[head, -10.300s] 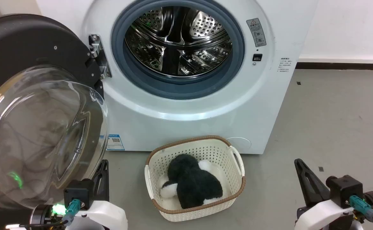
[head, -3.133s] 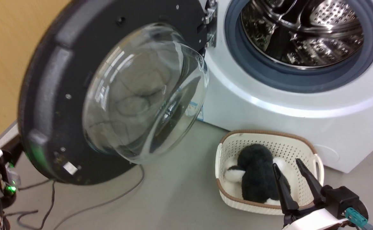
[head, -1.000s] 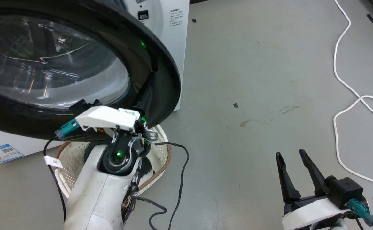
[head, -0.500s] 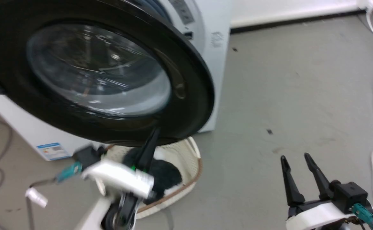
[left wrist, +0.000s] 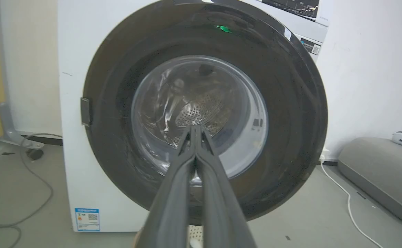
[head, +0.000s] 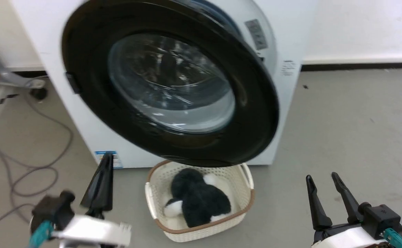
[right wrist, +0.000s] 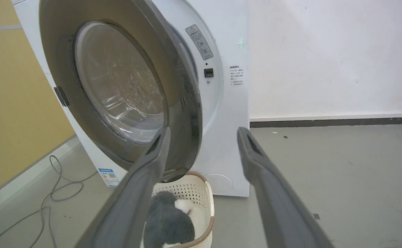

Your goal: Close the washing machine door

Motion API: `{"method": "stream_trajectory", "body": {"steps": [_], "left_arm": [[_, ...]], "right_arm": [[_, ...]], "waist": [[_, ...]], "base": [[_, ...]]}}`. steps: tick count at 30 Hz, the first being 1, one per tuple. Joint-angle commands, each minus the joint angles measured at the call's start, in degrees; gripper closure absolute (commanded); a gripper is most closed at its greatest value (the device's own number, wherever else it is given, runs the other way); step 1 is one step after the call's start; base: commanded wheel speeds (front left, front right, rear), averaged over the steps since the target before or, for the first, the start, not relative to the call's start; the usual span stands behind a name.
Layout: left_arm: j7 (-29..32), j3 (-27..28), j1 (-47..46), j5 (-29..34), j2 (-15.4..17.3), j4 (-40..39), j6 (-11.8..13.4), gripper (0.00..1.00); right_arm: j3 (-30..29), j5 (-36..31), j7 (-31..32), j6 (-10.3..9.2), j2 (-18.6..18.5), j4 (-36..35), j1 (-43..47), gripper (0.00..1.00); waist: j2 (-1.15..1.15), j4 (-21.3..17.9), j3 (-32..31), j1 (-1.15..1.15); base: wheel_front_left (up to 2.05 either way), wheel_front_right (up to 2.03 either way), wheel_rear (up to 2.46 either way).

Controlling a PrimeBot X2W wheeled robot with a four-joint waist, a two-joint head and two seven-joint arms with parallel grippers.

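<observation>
Both of my arms are held up before the big white front-loading washing machine [head: 94, 134], wrists well above the grey floor [head: 342, 120] and fingers pointing up the head view. My left gripper [head: 106, 159] is at the lower left, its two long dark fingers pressed flat together into one wedge, clenched on nothing. Along the left wrist view the joined tips aim at the middle of the glass. I cannot tell from there whether they touch it. My right gripper [head: 320, 176] is at the lower right, released, fingers spread well apart with only air between them.

Ahead, the large round black washing machine door with its bulging clear glass bowl [head: 256, 117] hangs ajar. Its hinged side lies close against the white front, and its free edge stands out from it with a gap showing in the right wrist view. Under the door's lower rim, on the floor, stands a small cream perforated basket [head: 201, 235] holding a black and white fluffy bundle [head: 201, 203].
</observation>
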Motion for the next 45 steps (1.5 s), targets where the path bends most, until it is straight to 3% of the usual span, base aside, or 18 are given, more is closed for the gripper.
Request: {"method": "stream_trajectory", "body": {"steps": [1, 10, 18, 19, 20, 21, 27, 36, 39, 40, 45], "left_arm": [[-0.2, 1.6, 2.7, 3.3, -0.9, -1.5, 0.4, 0.0], [-0.3, 4.6, 11.0, 14.8, -5.4, -2.8, -1.2, 0.0], [-0.3, 5.5, 12.3, 18.4, -9.4, -1.6, -3.0, 0.0], [-0.3, 5.5, 12.2, 18.7, -9.7, -1.4, -3.3, 0.0], [-0.3, 5.5, 12.1, 19.1, -10.0, -1.3, -3.5, 0.0], [-0.3, 5.4, 11.9, 19.6, -10.1, -1.2, -3.8, 0.0], [-0.3, 5.2, 9.9, 21.1, -11.4, -1.6, -4.9, 0.0], [-0.3, 3.9, 5.8, 22.4, -12.4, -1.2, -6.2, 0.0], [-0.3, 3.2, 4.1, 22.4, -12.7, -0.7, -6.4, 0.0], [-0.3, 2.4, 2.3, 21.8, -12.9, -0.5, -6.3, 0.0], [-0.3, 1.5, 1.1, 20.7, -13.0, -0.6, -5.5, 0.0]], "right_arm": [[0.2, -0.4, 0.0, 0.05, -0.3, -0.5, 0.7, 0.0], [1.2, -0.4, 0.7, 0.05, -0.2, -0.9, 1.7, 0.0], [1.9, -0.2, 2.1, 0.05, -0.4, -1.0, 2.6, 0.0], [2.2, -0.1, 2.4, 0.05, -0.6, -1.0, 2.7, 0.14], [2.4, -0.1, 2.6, 0.05, -0.9, -1.1, 2.6, 0.71], [2.6, -0.1, 2.7, 0.05, -1.2, -1.3, 2.6, 1.0], [4.9, 0.3, 4.8, 0.05, -4.1, -2.0, -0.2, 1.0], [10.2, 4.1, 8.8, 0.05, -12.1, -0.6, -13.2, 1.0], [9.8, 6.7, 9.7, 0.05, -14.4, 1.3, -17.7, 1.0], [9.6, 7.6, 10.6, 0.05, -17.8, 4.3, -22.2, 1.0], [9.5, 10.1, 11.6, 0.05, -22.1, 9.7, -28.8, 1.0]], "waist": [[0.0, 1.6, -0.8, 0.0], [0.0, 3.4, -1.3, 0.0], [0.0, 4.9, -0.9, 0.0], [0.0, 5.2, -0.8, 0.0], [0.0, 5.6, -0.6, 0.0], [0.0, 5.9, -0.4, 0.0], [0.0, 8.8, 2.8, 0.0], [0.0, 13.4, 9.9, 0.0], [0.0, 15.2, 12.0, 0.0], [0.0, 17.0, 14.0, 0.0], [0.0, 19.2, 16.4, 0.0]], "base": [[0.0, 0.0, 0.0], [0.0, 0.0, 0.0], [0.0, 0.0, 0.0], [0.0, 0.0, 0.0], [0.0, 0.0, 0.0], [0.0, 0.0, 0.0], [0.0, 0.0, 0.0], [0.0, 0.0, 0.0], [0.0, 0.0, 0.0], [0.0, 0.0, 0.0], [0.0, 0.0, 0.0]]}}
